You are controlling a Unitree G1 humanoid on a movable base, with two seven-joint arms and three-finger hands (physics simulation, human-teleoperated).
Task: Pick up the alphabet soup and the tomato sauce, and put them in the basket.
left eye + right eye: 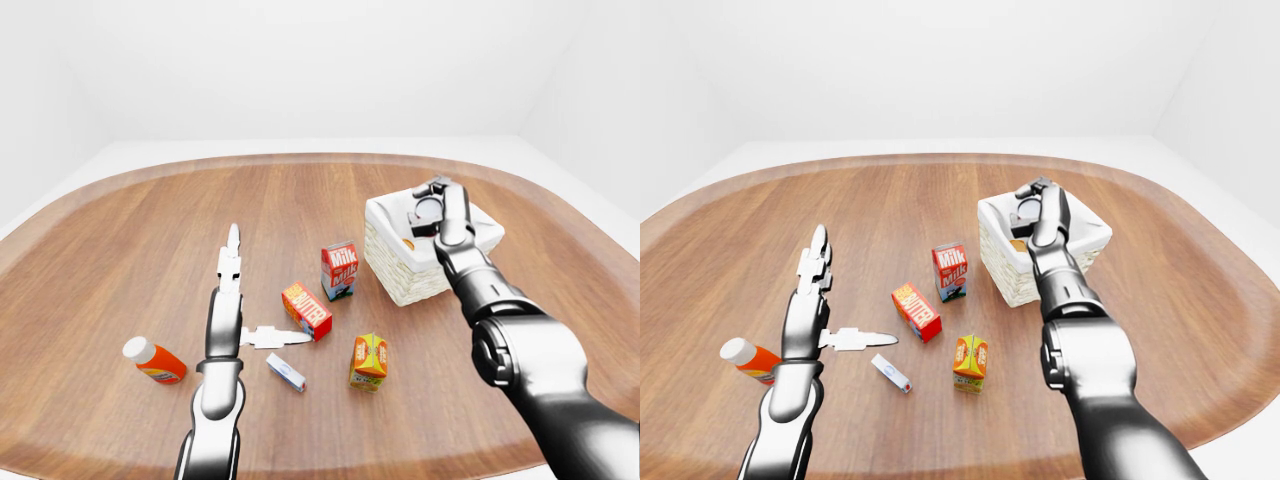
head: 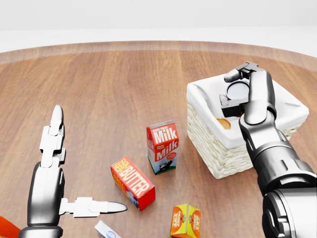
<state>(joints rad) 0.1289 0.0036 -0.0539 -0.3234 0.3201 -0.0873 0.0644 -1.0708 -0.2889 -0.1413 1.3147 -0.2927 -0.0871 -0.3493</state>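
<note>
A white woven basket (image 2: 218, 154) stands on the wooden table, right of centre in the head view. My right hand (image 2: 231, 90) reaches over its near side, fingers curled round a can (image 2: 238, 91) with a dark, silver-rimmed top, held at the basket's opening. I cannot read its label. A second item with an orange top (image 2: 224, 123) lies inside the basket below it. My left hand (image 2: 79, 168) is open and flat above the table at the left, fingers straight and thumb out, holding nothing.
A milk carton (image 2: 162, 147), a butter box (image 2: 132, 182) and an orange juice carton (image 2: 185, 220) stand between my hands. An orange bottle with a white cap (image 1: 155, 361) and a small white-blue box (image 1: 286, 372) lie near my left hand.
</note>
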